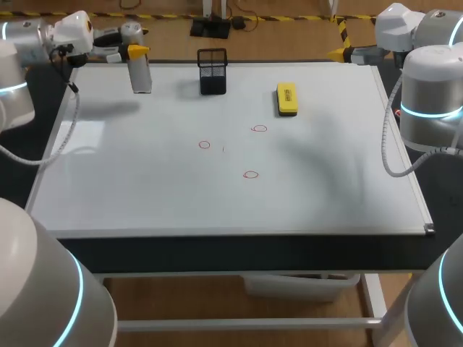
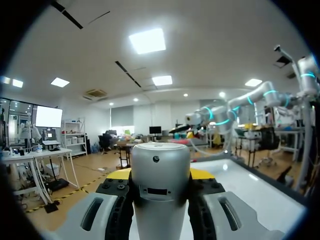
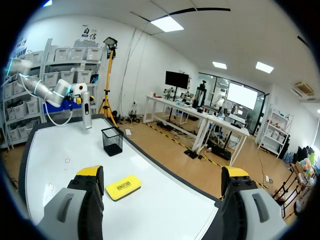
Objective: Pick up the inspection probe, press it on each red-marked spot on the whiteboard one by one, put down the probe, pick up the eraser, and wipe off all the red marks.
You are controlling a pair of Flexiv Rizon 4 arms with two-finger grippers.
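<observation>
Your left end effector [image 1: 134, 50] was closed on the upper part of the inspection probe [image 1: 140, 74], holding it upright at the far left corner of the whiteboard [image 1: 145, 195], tip down, presumably to press straight down. That arm lay level, coming in from the left. Three red marks [image 1: 251, 174] lay mid-board, well apart from the probe; the mesh holder [image 1: 212, 71] and eraser [image 1: 287, 99] sat beyond them. Your right end effector [image 3: 161, 175] hung wide, empty, at the far right corner.

Bright overhead light, soft whiteboard [image 1: 145, 195] shadows
</observation>
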